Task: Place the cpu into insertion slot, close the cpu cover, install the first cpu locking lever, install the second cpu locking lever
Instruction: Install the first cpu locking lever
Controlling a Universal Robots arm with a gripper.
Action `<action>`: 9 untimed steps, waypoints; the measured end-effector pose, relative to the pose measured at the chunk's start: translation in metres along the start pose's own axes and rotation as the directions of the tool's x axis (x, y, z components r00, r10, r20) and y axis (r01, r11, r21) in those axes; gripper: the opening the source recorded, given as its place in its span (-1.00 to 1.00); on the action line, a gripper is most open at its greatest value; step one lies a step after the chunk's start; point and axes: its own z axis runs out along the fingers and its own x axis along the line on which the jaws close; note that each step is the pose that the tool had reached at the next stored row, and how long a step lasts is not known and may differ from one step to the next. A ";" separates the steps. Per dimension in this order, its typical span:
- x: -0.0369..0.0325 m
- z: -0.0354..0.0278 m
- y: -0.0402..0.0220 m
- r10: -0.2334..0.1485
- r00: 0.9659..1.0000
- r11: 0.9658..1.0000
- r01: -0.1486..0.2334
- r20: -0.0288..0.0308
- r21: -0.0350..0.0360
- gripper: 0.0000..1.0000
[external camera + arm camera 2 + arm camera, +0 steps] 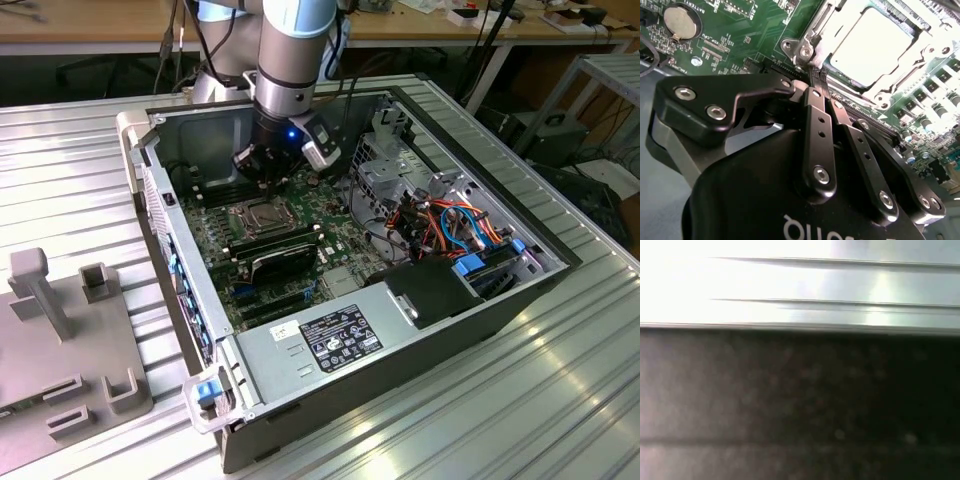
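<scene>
The cpu (872, 45) is seated in the insertion slot (238, 215) beneath the cpu cover (927, 57) — judged light, stiff, fragile, safely taken only by its edges — and the gripper (815, 75) is clenched at the slot's far side.

We find an open computer case (172, 262) lying on a slatted table (500, 400). Inside it, the motherboard (215, 258) carries the insertion slot (262, 218), with the cpu (875, 45) seated in it and the cpu cover (824, 26) lying over its edges. The gripper (262, 178) stands at the slot's far side. The power supply (330, 340) lies nearer us. Cables (450, 225) lie toward the exterior view's right, and a fixture block (60, 350) rests on the table toward its left.
</scene>
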 end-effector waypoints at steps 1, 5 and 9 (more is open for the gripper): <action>-0.0002 -0.0024 0.0004 0.000 1.000 1.000 0.000 0.000 -0.001 -0.79; -0.0001 -0.0093 0.0004 0.000 1.000 1.000 0.000 -0.001 0.001 -0.79; -0.0001 -0.0104 0.0004 0.000 1.000 1.000 0.000 -0.001 0.001 -0.79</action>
